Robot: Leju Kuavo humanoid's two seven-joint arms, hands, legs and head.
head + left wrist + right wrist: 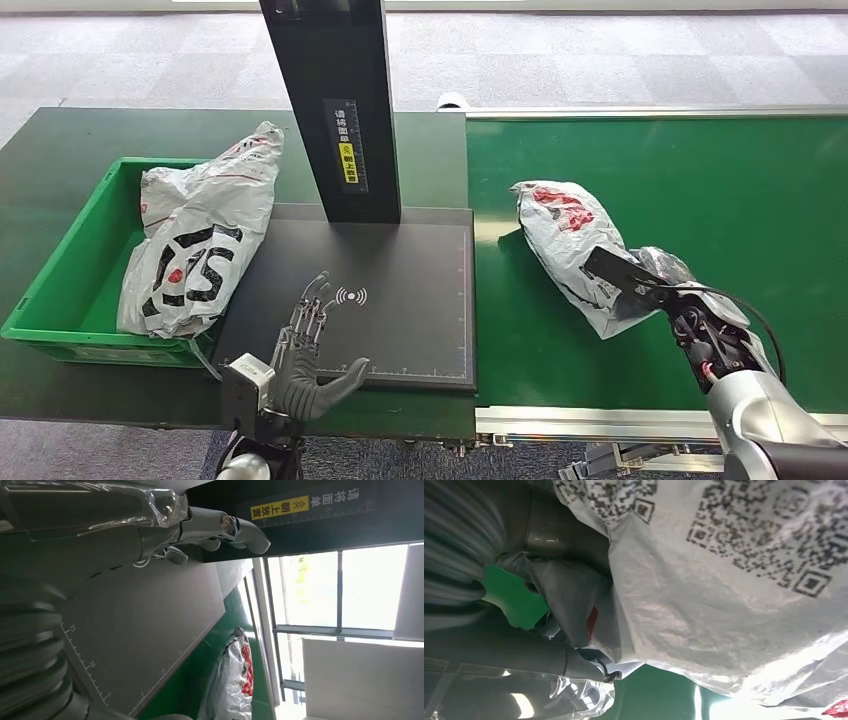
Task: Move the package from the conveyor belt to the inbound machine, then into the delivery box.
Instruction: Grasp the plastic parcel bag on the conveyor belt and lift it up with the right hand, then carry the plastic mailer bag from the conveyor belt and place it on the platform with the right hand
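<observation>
The package was seen right of centre in the head view, held above the green conveyor belt, its long axis running from upper left to lower right. Its lower-right end was gripped by the right hand — bag film was bunched against the fingers in the right wrist view. The inbound machine lay to the left of the package, so a leftward carry was judged next. The left hand rested open over the machine's plate — nothing held.
</observation>
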